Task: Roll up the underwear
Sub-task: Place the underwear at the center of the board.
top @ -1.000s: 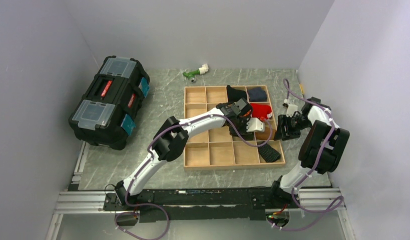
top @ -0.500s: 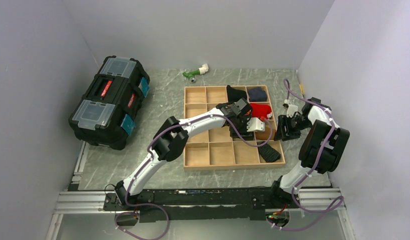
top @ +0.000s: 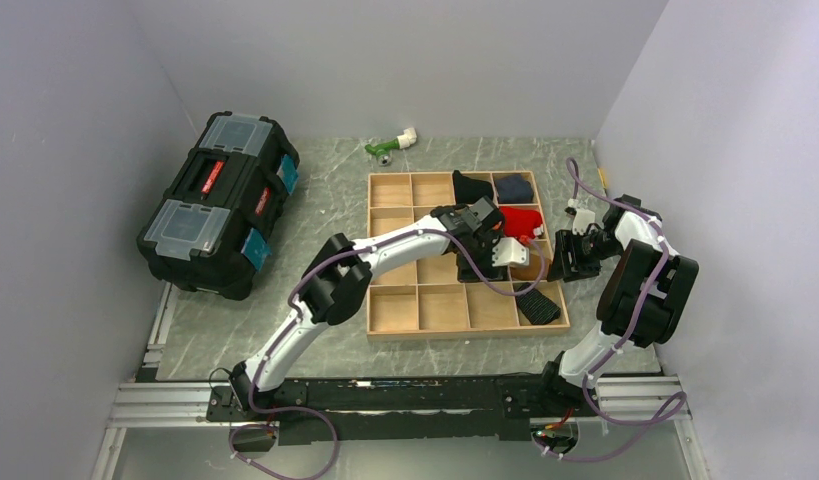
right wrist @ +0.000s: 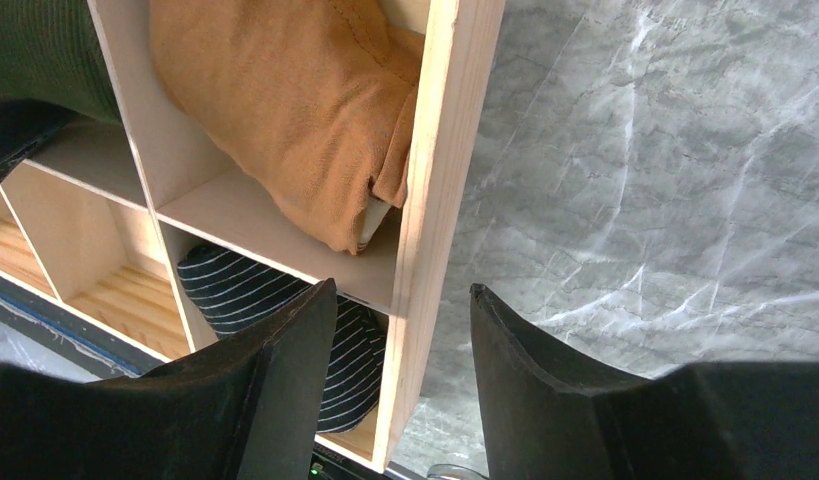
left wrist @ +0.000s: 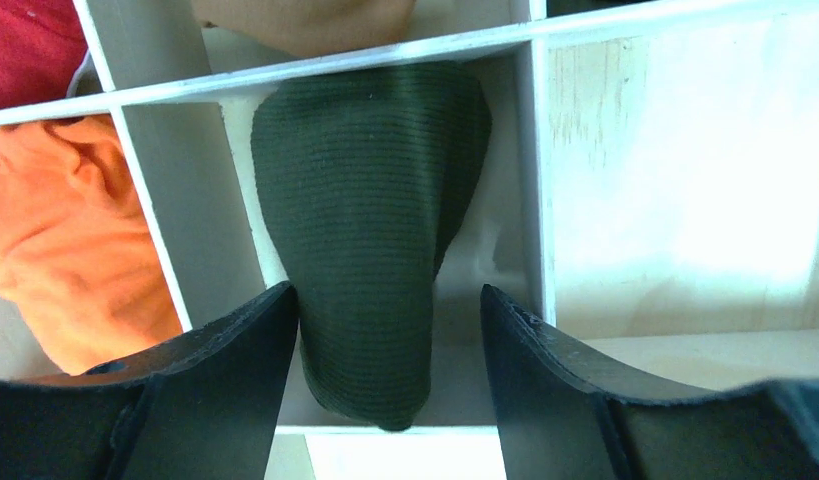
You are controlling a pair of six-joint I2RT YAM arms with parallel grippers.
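Note:
The underwear is a rolled dark olive-green ribbed cloth lying in one cell of the wooden tray. No waistband shows. My left gripper is open just above it, with the roll's near end between the fingers and against the left finger. In the top view the left gripper hides the roll. My right gripper is open and empty, straddling the tray's right wall; it also shows in the top view.
Neighbouring cells hold a brown cloth roll, a black striped roll, orange cloth, red cloth, navy cloth and black cloth. A black toolbox sits at the left. A green and white object lies at the back.
The left arm's elbow has shifted slightly to the left. The left gripper has risen slightly and opened wider; the right stays where it was and remains open.

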